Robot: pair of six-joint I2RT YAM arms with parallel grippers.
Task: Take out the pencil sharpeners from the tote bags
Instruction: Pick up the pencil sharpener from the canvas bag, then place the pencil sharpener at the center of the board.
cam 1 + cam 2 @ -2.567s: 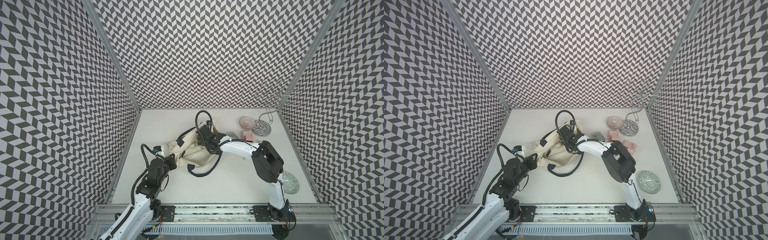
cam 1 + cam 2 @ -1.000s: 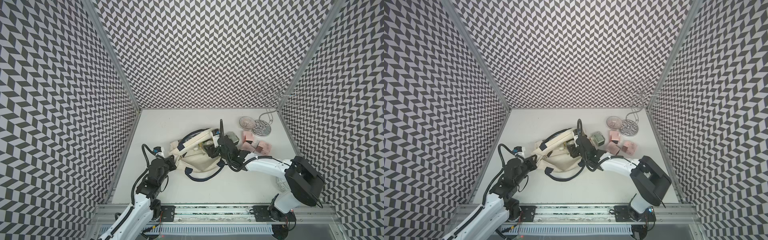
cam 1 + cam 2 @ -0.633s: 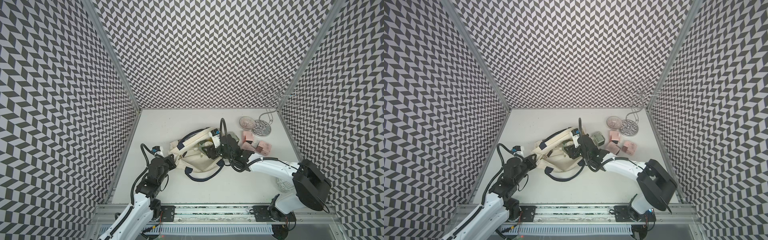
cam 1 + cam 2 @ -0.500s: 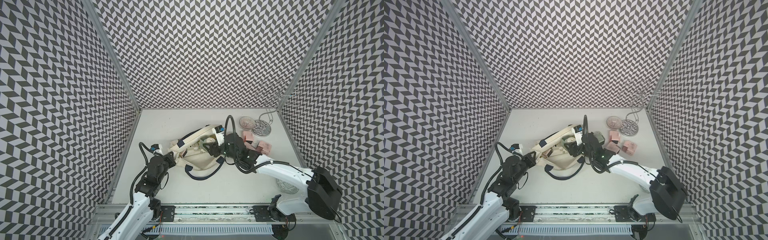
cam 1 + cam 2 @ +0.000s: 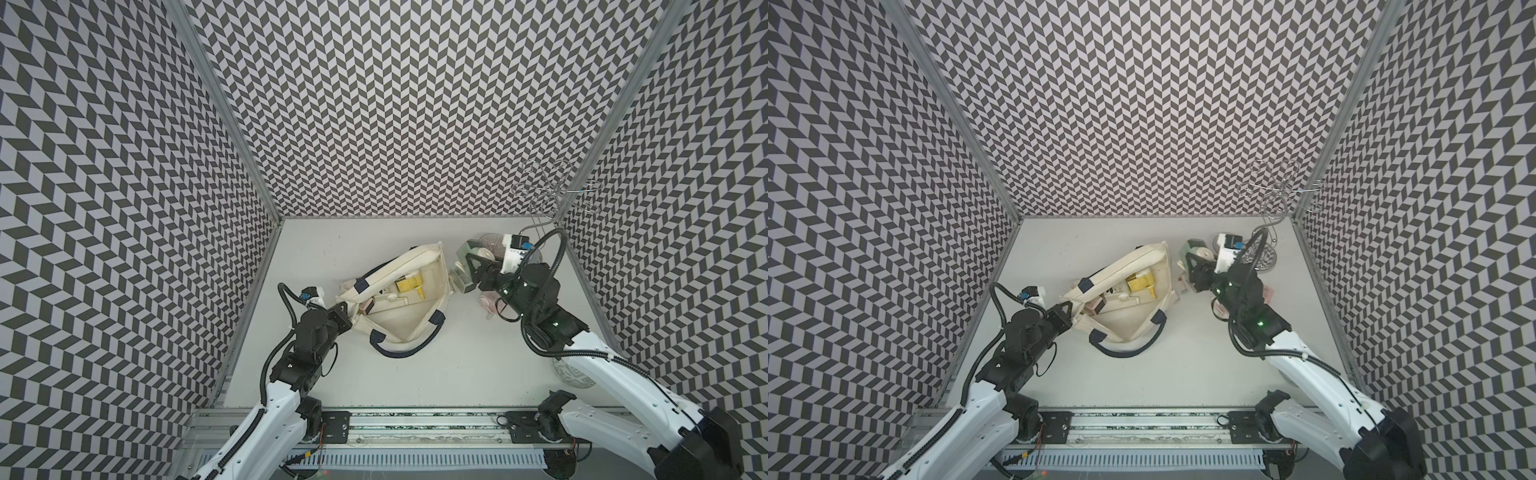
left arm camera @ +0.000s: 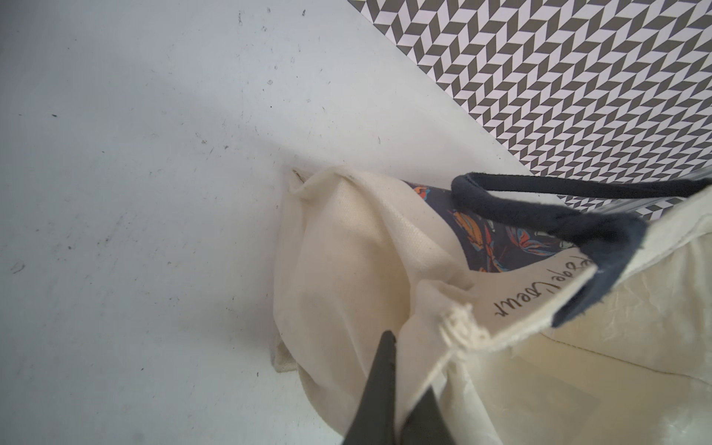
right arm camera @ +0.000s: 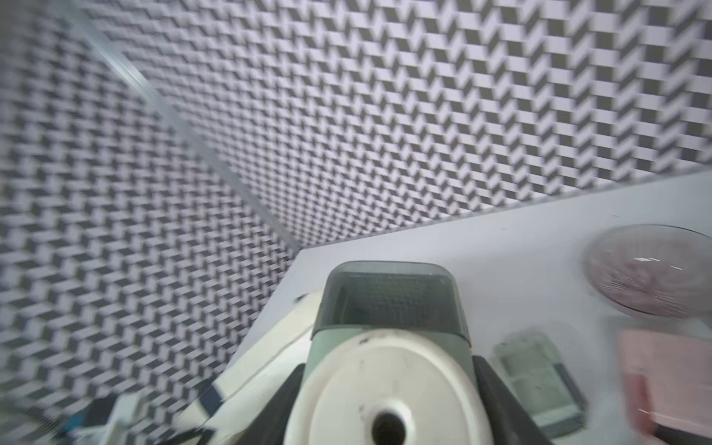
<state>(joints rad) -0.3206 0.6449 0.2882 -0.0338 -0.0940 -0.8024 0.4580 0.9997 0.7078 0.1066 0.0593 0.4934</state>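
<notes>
Right wrist view: green sharpener point(image 7: 389, 308), now lifted clear of tote bag point(image 5: 407, 324), clamped between half-open right gripper point(image 7: 389, 385) jaws; pink sharpener point(image 7: 670, 377) just beside. Left gripper point(image 6: 404, 366) pinches tote rim. Yellow sharpener point(image 5: 405, 284) remains inside; task unfinished.

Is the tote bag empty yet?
Not empty. The tote bag gapes open, and a yellow pencil sharpener and a cream pencil sharpener show inside it.
</notes>
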